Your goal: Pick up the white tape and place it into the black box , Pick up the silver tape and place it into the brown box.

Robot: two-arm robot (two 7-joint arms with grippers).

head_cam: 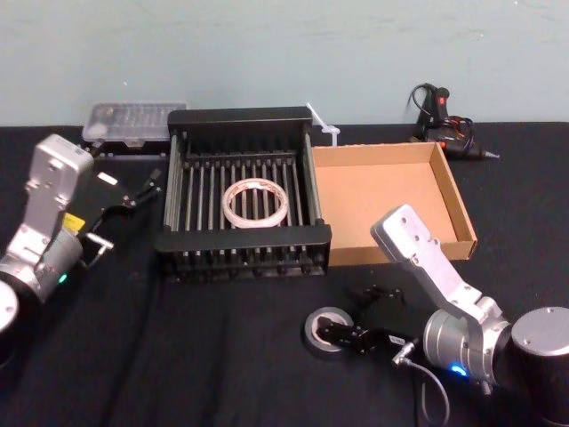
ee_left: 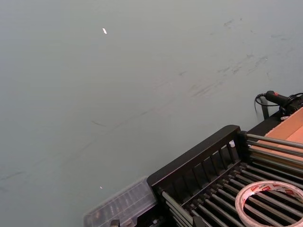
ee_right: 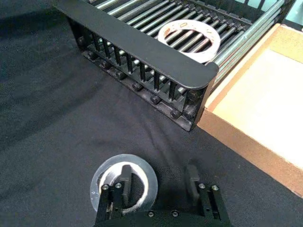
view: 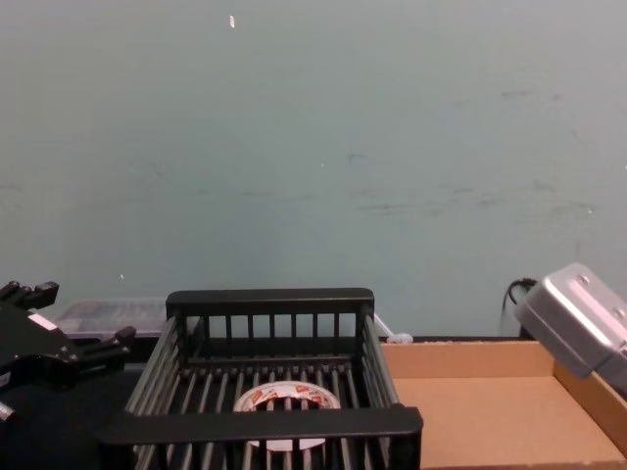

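The silver tape [ee_right: 123, 183] lies on the cloth before the black box [ee_right: 142, 47]. The right gripper [ee_right: 158, 182] straddles its rim, fingers wide (one inside the core). Stiff, light; pinch the wall.

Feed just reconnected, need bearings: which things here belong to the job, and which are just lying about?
Job:
white tape, in the black box
silver tape, on the cloth
brown box
right end effector, straddling the silver tape's rim

Lying about:
clear plastic case
black power tool

White tape [head_cam: 255, 203] with red markings, black box [head_cam: 242, 240], tan brown box [head_cam: 382, 206].
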